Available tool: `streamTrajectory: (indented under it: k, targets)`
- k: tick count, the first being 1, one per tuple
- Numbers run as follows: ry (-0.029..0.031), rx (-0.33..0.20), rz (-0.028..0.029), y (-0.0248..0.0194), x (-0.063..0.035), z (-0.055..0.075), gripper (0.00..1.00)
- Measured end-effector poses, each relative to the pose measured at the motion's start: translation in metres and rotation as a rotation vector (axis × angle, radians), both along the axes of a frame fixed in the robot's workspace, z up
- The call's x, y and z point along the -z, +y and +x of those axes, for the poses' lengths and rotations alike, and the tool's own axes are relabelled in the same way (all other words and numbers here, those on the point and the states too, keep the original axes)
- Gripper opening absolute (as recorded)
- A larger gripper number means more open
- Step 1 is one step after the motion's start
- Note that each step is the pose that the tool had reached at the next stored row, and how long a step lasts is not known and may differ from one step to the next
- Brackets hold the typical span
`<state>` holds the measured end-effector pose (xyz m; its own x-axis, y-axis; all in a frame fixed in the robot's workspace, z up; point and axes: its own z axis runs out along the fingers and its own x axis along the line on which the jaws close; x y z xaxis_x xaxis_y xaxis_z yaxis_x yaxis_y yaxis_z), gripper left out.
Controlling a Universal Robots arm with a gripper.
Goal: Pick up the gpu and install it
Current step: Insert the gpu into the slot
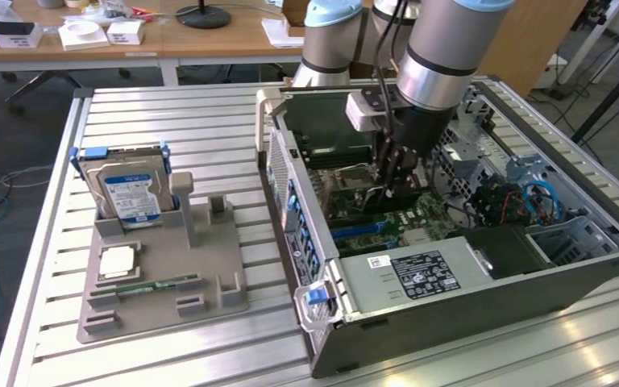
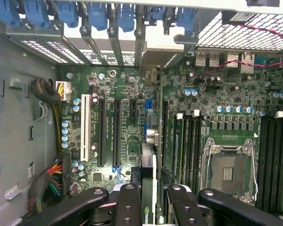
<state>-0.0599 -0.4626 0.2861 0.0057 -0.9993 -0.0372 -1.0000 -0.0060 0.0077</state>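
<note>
My gripper point(image 1: 396, 179) reaches down into the open computer case point(image 1: 482, 322) and is shut on the gpu point(image 1: 388, 200), a dark card held upright just over the motherboard. In the wrist view the gpu point(image 2: 150, 157) shows edge-on as a thin green and black card clamped between the black fingers point(image 2: 127, 202). It runs out over the green motherboard point(image 2: 127, 80), between the long black expansion slots point(image 2: 116, 132) and the memory slots point(image 2: 188, 141). Whether its edge sits in a slot I cannot tell.
Blue slot latches point(image 2: 66, 12) line the case's rear wall, and an empty CPU socket point(image 2: 228, 165) lies beside the memory slots. The power supply point(image 1: 417, 274) fills the case's near end. At the exterior view's left, a grey holder point(image 1: 213, 266) carries a hard drive point(image 1: 126, 193), a RAM stick point(image 1: 159, 285) and a chip point(image 1: 119, 262).
</note>
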Motion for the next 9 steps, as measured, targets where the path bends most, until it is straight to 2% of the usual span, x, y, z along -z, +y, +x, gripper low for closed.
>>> streamTrajectory:
  k: [5,9]
  targets:
    - [-0.0001,0.0,0.0001,-0.0001,0.0005,-0.0019,0.26]
    - [0.0,0.0,0.0001,-0.0001,0.0054,-0.0019,0.26]
